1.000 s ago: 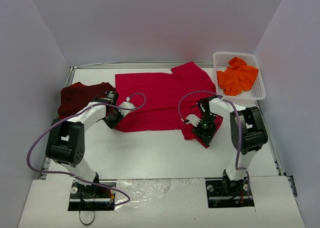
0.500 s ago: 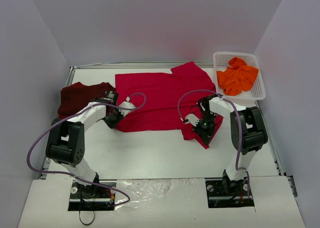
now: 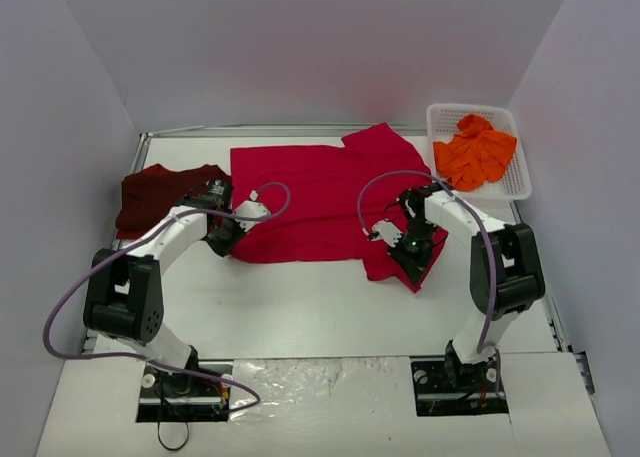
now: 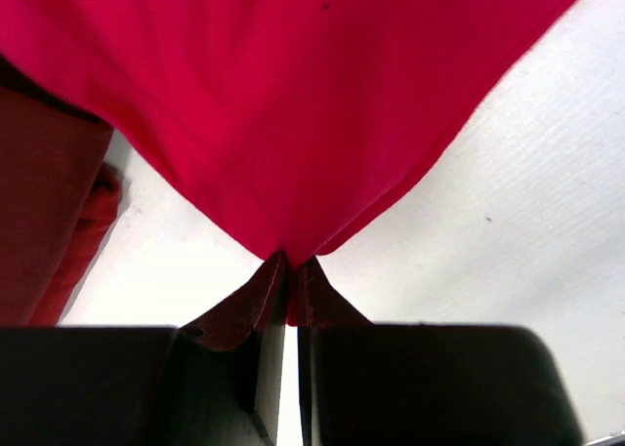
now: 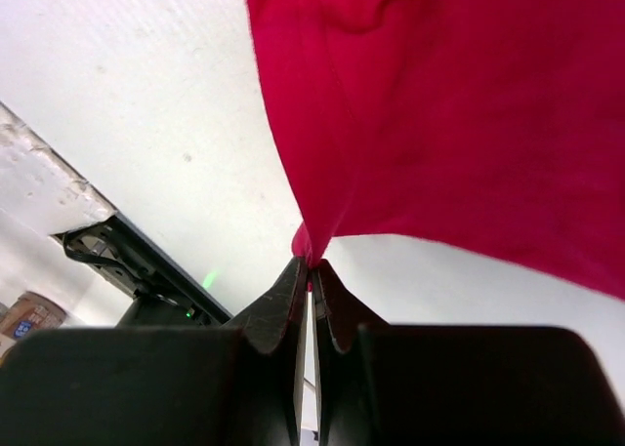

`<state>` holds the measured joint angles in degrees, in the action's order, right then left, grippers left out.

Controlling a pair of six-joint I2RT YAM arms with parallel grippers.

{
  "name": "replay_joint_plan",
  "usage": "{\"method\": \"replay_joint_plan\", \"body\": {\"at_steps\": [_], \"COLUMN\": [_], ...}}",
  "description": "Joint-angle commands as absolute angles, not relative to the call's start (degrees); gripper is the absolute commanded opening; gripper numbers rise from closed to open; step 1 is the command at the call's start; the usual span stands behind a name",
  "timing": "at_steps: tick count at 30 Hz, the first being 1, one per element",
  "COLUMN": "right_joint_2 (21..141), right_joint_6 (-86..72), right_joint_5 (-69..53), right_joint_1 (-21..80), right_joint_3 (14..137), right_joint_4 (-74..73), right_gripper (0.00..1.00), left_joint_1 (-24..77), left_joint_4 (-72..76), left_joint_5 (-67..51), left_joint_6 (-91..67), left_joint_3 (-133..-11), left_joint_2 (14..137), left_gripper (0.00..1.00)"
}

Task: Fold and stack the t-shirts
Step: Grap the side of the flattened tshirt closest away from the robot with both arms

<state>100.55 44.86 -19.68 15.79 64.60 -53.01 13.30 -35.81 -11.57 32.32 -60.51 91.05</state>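
Red cloth of the bright red t-shirt fans out ahead of both my jaws. My left gripper is clamped on its corner, and my right gripper pinches its other near edge. Bare table lies behind and between them. The maroon t-shirt sits just left of my left jaws. The orange t-shirt lies in the basket, well beyond my right.

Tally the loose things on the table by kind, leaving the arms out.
T-shirts: 3 (bright red cloth t-shirt, dark maroon cloth t-shirt, orange cloth t-shirt)
Baskets: 1 (white plastic lattice basket)
Total: 4
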Motion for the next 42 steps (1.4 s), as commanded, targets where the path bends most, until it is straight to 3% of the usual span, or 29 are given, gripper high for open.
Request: {"method": "replay_joint_plan", "body": {"at_steps": [1,23,42], "right_joint_2": [94.58,79.54,84.02], "right_joint_6": [45.17,42.45,42.8], "right_joint_5": [-19.6,-11.69,-10.11], "right_joint_1": [15.73,15.82,15.21], "right_joint_3": [67.32,65.65,75.04], "right_joint_4": [-61.52,-67.85,-66.71], "right_gripper": [0.0,0.0,0.0], "left_joint_1": [13.8,13.8,13.71], "left_joint_4": [-39.9,-45.08,-47.11], "left_joint_5": [-12.92,-13.62,-14.15], "left_joint_6": [32.08,35.51,35.51], "left_joint_3": [-63.02,-57.83,-62.57], "left_joint_2": [86.05,80.95,76.73], "left_gripper": [0.02,0.02,0.02]}}
